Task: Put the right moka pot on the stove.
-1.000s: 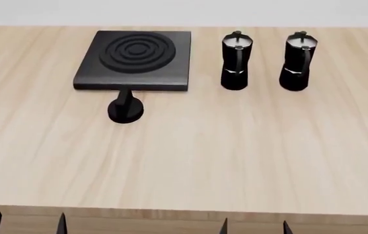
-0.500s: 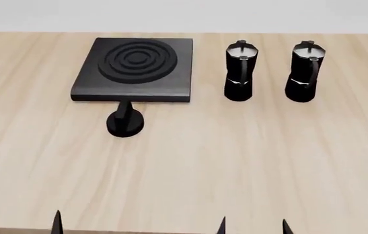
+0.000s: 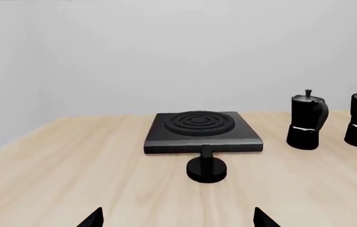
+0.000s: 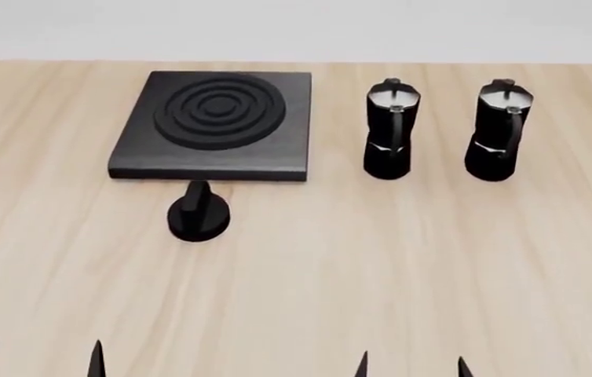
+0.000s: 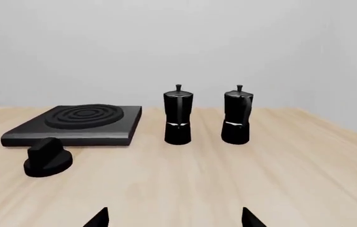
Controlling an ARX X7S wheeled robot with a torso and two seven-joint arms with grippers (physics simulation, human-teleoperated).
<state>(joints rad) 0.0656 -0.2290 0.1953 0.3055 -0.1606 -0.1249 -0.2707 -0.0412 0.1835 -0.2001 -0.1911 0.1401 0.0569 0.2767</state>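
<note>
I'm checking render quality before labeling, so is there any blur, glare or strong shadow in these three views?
Head view: sharp, flat even light, only faint shadows beside the stove and right moka pot. Left wrist view: crisp, no glare; right pot cropped at the edge. Right wrist view: clear, small highlights on both pots.

Stove (image 4: 212, 126) left — two pots right, right moka pot (image 4: 497, 129) outermost.

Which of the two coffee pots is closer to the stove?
The left moka pot. It stands just beside the stove, while the right moka pot stands farther away, on its other side.
</note>
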